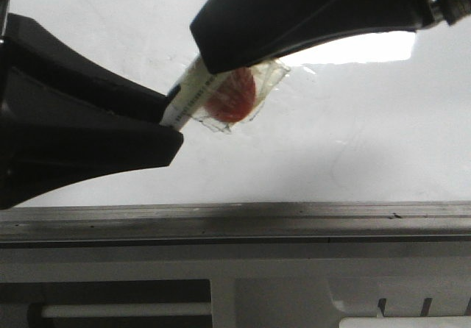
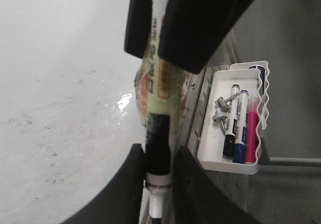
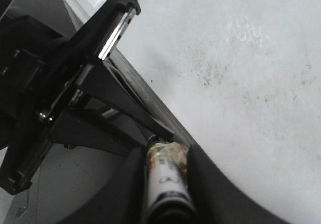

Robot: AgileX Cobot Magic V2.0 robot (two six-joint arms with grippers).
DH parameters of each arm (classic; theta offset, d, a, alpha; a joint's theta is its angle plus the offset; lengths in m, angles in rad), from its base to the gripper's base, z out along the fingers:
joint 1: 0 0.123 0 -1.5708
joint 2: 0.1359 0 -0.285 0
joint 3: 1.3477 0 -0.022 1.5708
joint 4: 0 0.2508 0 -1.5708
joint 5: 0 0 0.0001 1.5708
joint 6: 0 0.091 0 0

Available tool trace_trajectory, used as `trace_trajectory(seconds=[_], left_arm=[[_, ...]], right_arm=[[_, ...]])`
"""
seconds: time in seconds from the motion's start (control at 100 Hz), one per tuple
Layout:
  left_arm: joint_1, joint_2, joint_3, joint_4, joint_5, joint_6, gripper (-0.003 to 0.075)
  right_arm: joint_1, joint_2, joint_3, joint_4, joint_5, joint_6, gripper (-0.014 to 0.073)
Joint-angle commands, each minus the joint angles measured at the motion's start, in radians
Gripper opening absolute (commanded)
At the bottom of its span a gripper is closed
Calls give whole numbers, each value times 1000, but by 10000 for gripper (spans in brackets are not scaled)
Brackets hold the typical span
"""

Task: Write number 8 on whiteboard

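Both grippers are shut on one marker [image 1: 193,93] held just over the whiteboard [image 1: 353,137]. The marker has a pale labelled barrel wrapped in clear tape with a red patch [image 1: 234,96]. My left gripper [image 1: 171,120] clamps its black band near the white neck and dark tip, as the left wrist view [image 2: 158,170] shows. My right gripper [image 1: 221,57] holds the barrel further up; in the right wrist view [image 3: 168,164] its fingers close on the marker [image 3: 164,176]. No number 8 shows on the board, only faint grey smudges [image 3: 210,76].
A grey metal rail [image 1: 235,221] runs along the board's near edge, with an off-white panel below it. A white tray [image 2: 216,159] beside the board holds a black marker [image 2: 229,128], a blue one [image 2: 240,128], a pink one [image 2: 251,133] and a metal bolt [image 2: 220,109].
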Motion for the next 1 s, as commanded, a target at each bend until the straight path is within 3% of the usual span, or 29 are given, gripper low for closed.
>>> trace_trajectory(seconds=[0.0,0.05,0.21,0.42,0.63,0.78,0.99], left_arm=[[-9,-8,-32,-22,-77,-7,-18],[-9,-8,-32,-22,-77,-7,-4],[-9,-8,-32,-22,-77,-9,102],[-9,-60,-32,-32,-40,-9,174],[-7,-283,-32,-157,223,-9,284],[-7,-483,-32,-157,409,-9,284],[-7,-671,-32,-211,565,-9,284]], right_arm=[[3,-7,-36,13,-58,-5,-5],[3,-7,-36,13,-46,-5,-73],[3,-7,-36,4,-40,-3,-65],[1,-7,-40,36,-57,-3,-64],[-25,-7,-47,80,-60,7,-63],[-66,-7,-58,113,-57,7,-63],[-165,12,-148,115,-31,7,-58]])
